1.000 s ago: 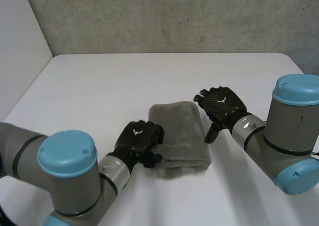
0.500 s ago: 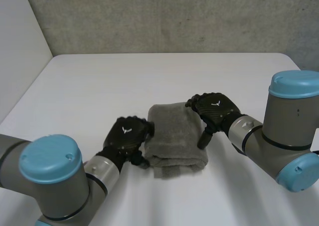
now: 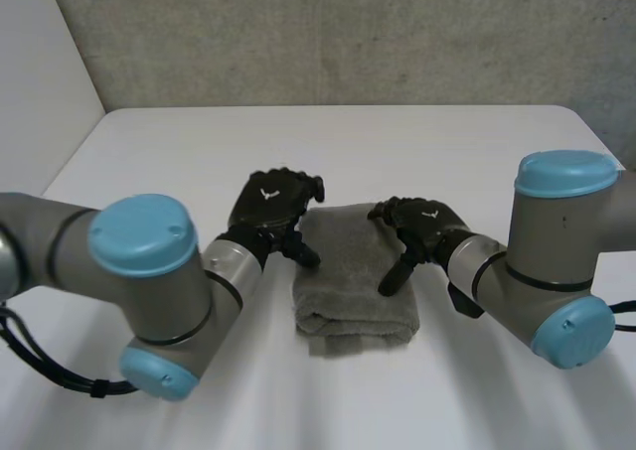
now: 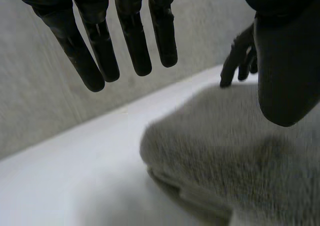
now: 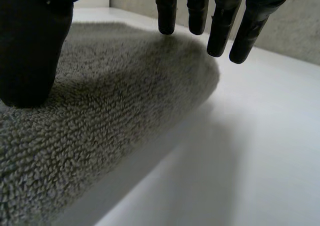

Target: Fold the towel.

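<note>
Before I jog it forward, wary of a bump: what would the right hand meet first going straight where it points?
Probably the folded towel: the right hand has its fingers just above the towel's far end. Beyond lies the left hand; depth is unclear.

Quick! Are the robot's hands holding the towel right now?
Left hand: open, fingers straight at the towel's far corner, holding nothing.
Right hand: open, fingers straight above the towel, holding nothing.
</note>
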